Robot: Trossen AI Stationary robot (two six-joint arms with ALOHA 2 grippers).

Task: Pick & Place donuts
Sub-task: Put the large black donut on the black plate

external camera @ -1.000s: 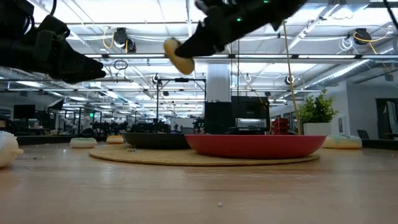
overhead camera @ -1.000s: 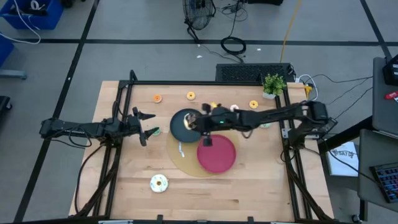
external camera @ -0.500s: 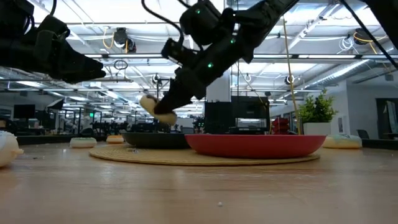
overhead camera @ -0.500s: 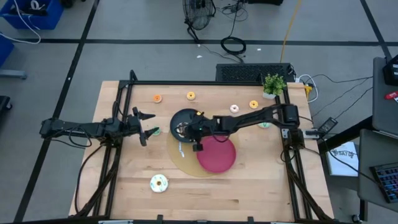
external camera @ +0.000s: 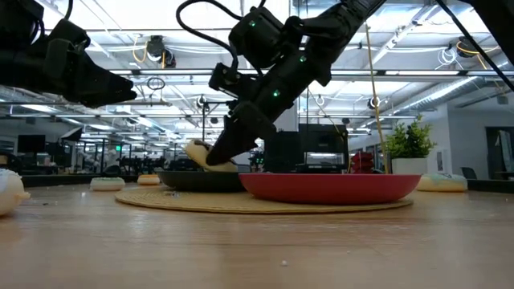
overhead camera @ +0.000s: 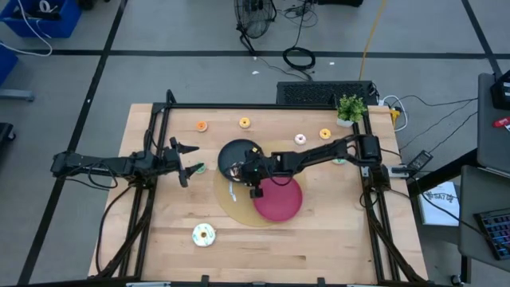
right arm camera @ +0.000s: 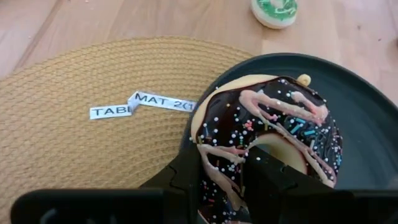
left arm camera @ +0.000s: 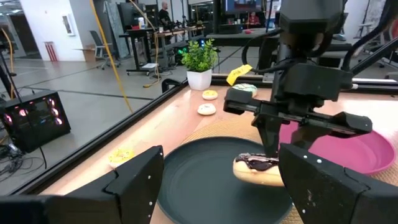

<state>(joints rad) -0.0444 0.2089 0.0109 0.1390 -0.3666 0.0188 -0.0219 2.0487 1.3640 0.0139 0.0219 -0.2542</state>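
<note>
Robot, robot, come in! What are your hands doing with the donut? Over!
Right hand shut on chocolate donut, low over black plate. Left hand open, waiting at table's left side. Nothing in the way.

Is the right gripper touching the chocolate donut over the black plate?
Touching. The right wrist view shows the right gripper closed on the chocolate donut, one finger through its hole, above the black plate.

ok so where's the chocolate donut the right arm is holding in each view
High view: chocolate donut over the black plate, at the right gripper.
Low view: left of centre, at the plate's rim.
Left wrist view: low and centre, on the plate.
Right wrist view: fills the lower right, between the fingers.
Shared landmark: the black plate.
</note>
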